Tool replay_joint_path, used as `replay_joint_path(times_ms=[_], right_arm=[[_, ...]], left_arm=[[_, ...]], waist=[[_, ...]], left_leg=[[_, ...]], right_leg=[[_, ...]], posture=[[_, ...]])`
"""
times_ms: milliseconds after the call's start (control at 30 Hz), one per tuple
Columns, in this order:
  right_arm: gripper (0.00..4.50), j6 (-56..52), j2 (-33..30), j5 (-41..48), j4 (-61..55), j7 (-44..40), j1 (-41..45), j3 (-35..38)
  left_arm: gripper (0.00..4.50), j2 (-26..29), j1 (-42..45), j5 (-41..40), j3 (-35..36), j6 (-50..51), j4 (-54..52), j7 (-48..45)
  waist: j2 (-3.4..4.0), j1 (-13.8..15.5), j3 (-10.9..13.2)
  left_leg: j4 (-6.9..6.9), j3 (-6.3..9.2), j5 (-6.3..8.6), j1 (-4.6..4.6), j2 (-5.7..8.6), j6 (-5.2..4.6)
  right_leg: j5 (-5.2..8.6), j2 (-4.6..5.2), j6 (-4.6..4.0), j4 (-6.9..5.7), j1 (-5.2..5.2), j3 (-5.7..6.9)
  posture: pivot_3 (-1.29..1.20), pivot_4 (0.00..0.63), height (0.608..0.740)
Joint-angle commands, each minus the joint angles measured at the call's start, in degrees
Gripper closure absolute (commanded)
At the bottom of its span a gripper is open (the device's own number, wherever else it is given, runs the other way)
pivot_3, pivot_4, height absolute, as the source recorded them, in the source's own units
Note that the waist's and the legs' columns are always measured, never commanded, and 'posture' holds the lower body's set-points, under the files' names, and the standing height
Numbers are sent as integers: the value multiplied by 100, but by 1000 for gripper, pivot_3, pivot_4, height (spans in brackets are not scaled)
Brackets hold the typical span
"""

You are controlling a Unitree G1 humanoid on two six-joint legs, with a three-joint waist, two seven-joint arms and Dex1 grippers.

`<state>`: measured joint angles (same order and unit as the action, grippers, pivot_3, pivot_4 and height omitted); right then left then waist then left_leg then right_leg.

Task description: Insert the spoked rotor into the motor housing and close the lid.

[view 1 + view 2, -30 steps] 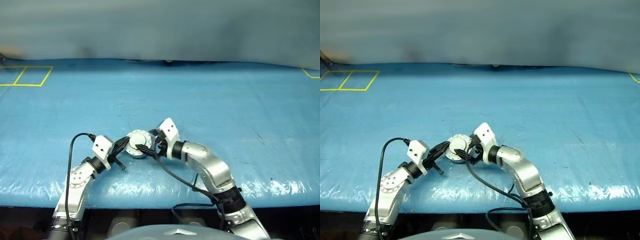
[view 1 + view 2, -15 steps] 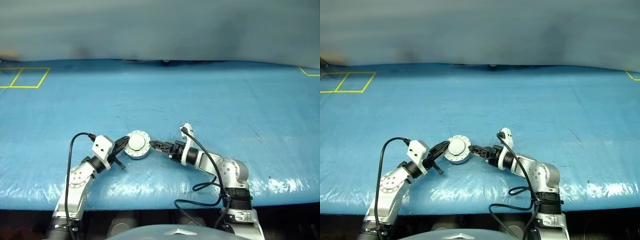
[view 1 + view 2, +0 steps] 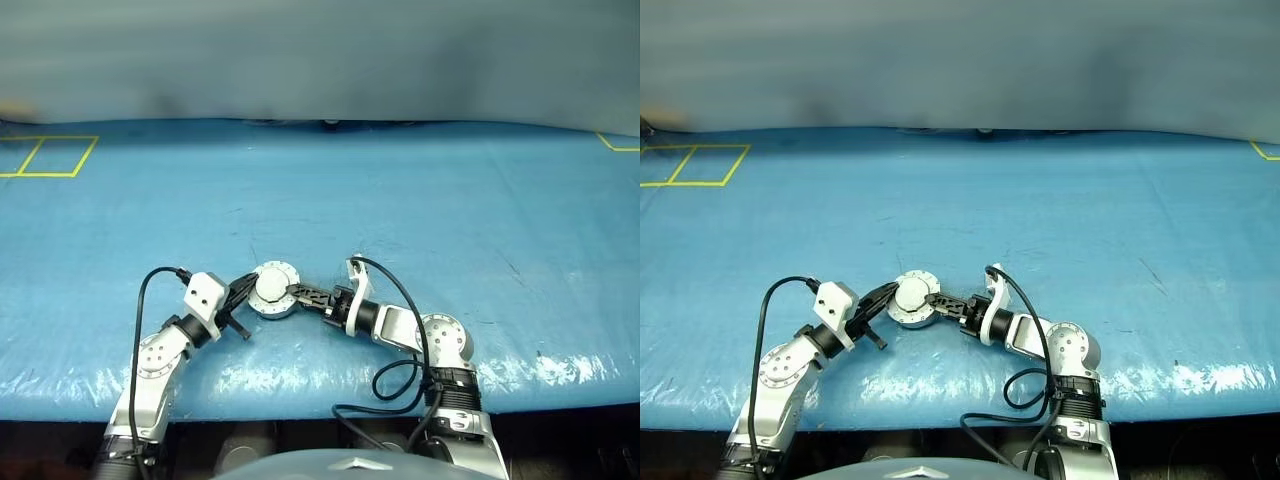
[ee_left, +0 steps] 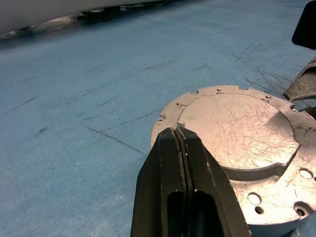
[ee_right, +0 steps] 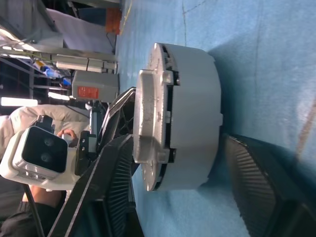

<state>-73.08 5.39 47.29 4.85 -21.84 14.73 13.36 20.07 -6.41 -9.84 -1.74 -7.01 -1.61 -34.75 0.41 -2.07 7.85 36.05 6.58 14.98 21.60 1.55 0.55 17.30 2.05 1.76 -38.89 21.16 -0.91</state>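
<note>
The motor housing (image 3: 275,303), a short silver puck, sits on the blue table with the lid (image 3: 272,286) down flat on top of it, smooth face up. The spoked rotor is hidden. My left gripper (image 3: 247,289) is shut with nothing in it, its tips resting at the lid's (image 4: 237,128) rim on the left side. My right gripper (image 3: 300,293) reaches in level from the right, rolled so one finger is above the other. Its jaws stand open on either side of the housing's (image 5: 190,108) right edge, with a gap on both sides.
Yellow tape squares (image 3: 50,155) mark the table's far left corner. The table's front edge (image 3: 320,400) runs just behind both arms. A black cable (image 3: 395,300) loops over my right forearm. A person (image 5: 22,123) in light clothing shows beyond my left arm.
My right arm dropped its elbow and the gripper rolled over, going from bent over the housing to level at its right side. Its jaws narrowed. The left gripper stayed put.
</note>
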Motion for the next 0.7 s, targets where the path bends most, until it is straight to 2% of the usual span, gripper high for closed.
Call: replay_joint_path(times_ms=[33,167,200,433,500,700], right_arm=[[2287,-82,282,275,51,100,13,89],[3280,-59,196,252,29,134,-13,-75],[3374,-22,158,167,-1,177,-24,-174],[3374,160,159,223,-20,258,-4,-132],[3374,235,248,381,62,384,79,119],[3374,516,498,948,361,931,333,880]], left_arm=[[4500,1,-114,70,-95,35,-46,4],[4500,-12,-137,56,-113,67,-68,17],[4500,-18,-142,48,-112,83,-79,21],[4500,-358,-56,-260,173,336,-211,374],[4500,-595,-15,-760,396,602,-379,507],[4500,-1226,-33,-2940,1081,1933,-1214,826]], waist=[[1,-1,0],[0,-3,0],[0,-4,0],[0,-15,0],[1,-15,1],[-6,4,5]], left_leg=[[0,-1,0,0,0,0],[0,-2,0,-1,-2,-1],[0,-3,0,-1,-1,-1],[1,-4,-1,-4,-3,0],[1,-3,-1,-3,-4,0],[11,0,-1,12,-2,-1]], right_leg=[[0,0,0,0,1,-1],[0,-1,0,0,0,-2],[0,-1,0,-1,0,-2],[-1,-3,0,-8,0,-2],[-1,-4,0,-9,1,-2],[-2,0,2,-10,8,0]], posture=[[0,150,740],[0,150,740],[0,150,740],[0,150,740],[0,150,740],[0,150,740]])
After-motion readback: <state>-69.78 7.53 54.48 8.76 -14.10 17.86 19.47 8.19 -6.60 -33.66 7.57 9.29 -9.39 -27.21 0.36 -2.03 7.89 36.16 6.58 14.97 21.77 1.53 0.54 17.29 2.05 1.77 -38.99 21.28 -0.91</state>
